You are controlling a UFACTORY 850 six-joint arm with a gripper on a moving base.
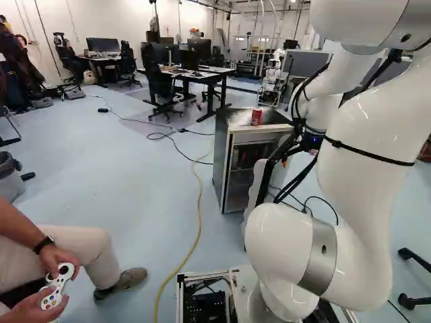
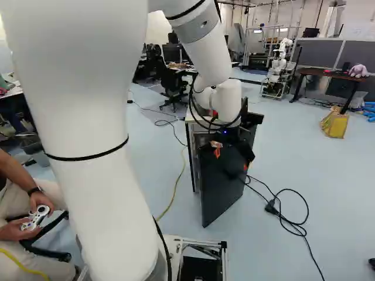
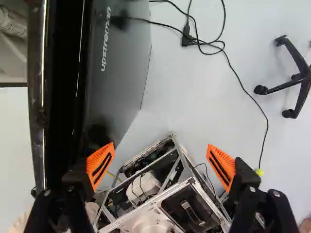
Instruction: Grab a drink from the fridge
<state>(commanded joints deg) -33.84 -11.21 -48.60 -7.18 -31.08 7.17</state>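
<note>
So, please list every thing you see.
fridge: one, black and silver, ahead
door: one, dark, open beside fridge
can: one, red, on the fridge
controller: one, white, left base view's lower left
cables: several, black or yellow, on floor
desks: several, black-framed, background
chairs: several, black, background
another robot: one, white, background
bin: one, grey, left base view's left
bag: one, yellow, right base view's right
arm: one, white, over the base
jaws: two, black, orange pads, open near door

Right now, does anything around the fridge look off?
The fridge door hangs open, and a black cord lies in loose loops on the floor beside it, which could snag. I see no spill or damage.
</note>
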